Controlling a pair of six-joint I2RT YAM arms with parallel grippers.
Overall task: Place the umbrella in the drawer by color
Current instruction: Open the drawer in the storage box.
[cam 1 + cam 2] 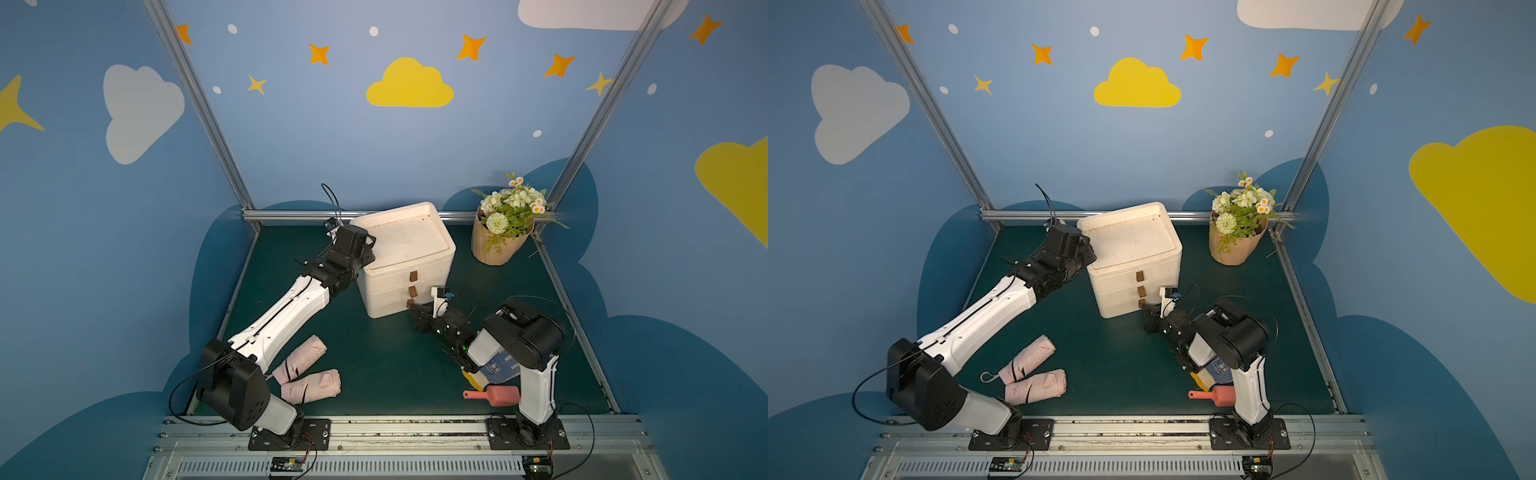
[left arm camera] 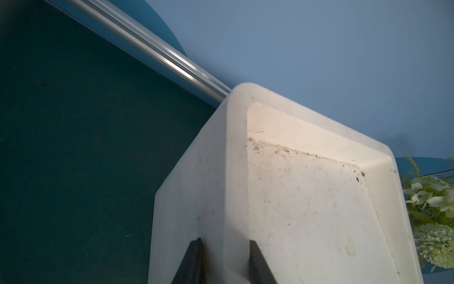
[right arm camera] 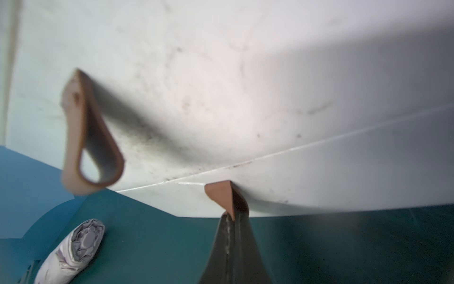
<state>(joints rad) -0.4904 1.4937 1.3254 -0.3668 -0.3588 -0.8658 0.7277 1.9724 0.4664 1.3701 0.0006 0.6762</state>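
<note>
Right wrist view: pinches the lowest brown tab (image 3: 222, 194) of the white drawer chest (image 3: 221, 86) in the right pincer (image 3: 229, 217), clenched on it, with the middle tab (image 3: 91, 137) just beside. Left wrist view: grasps the chest's top rim in the left pincer (image 2: 224, 242), one finger on the outer wall, one inside the recessed top. From both top views, spots a pink umbrella (image 1: 301, 358) and a second pink umbrella (image 1: 311, 385) side by side on the green mat (image 1: 374, 365), well in front of the left pincer, outside the chest.
</note>
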